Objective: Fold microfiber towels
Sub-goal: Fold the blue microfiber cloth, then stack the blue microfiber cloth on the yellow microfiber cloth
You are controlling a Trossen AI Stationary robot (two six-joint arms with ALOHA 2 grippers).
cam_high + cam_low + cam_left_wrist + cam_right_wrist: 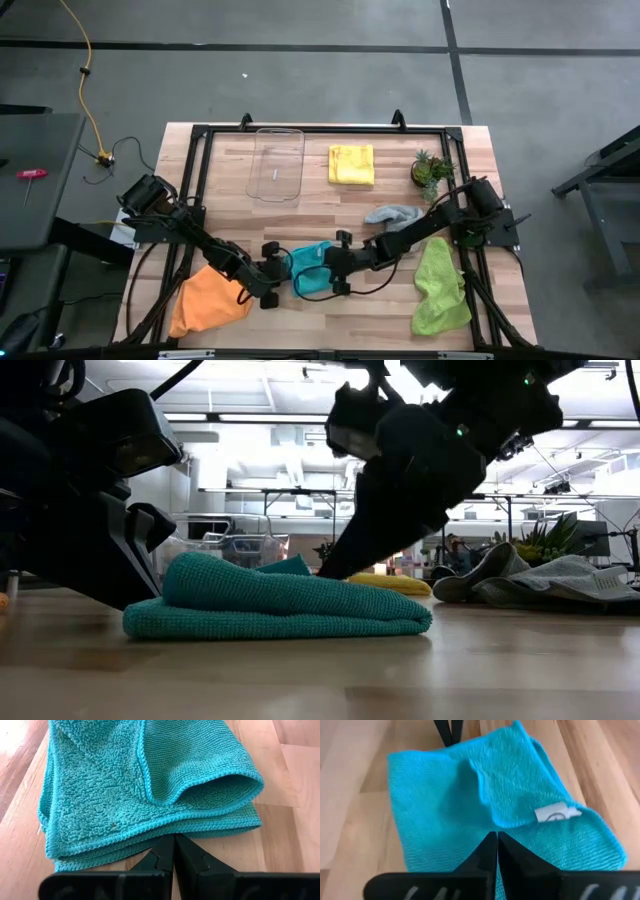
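On the table's near left, the orange towel [205,298] lies crumpled and unfolded; beside it the left gripper [270,292] and right gripper [312,268], both pinched together, meet at the half-folded teal towel [309,268] near the middle. Farther back the yellow towel [351,164] looks folded, while to the right the grey towel [392,214] and green towel [438,286] lie rumpled, so most folding seems left.

Overhead, table-level, two wrist close-ups
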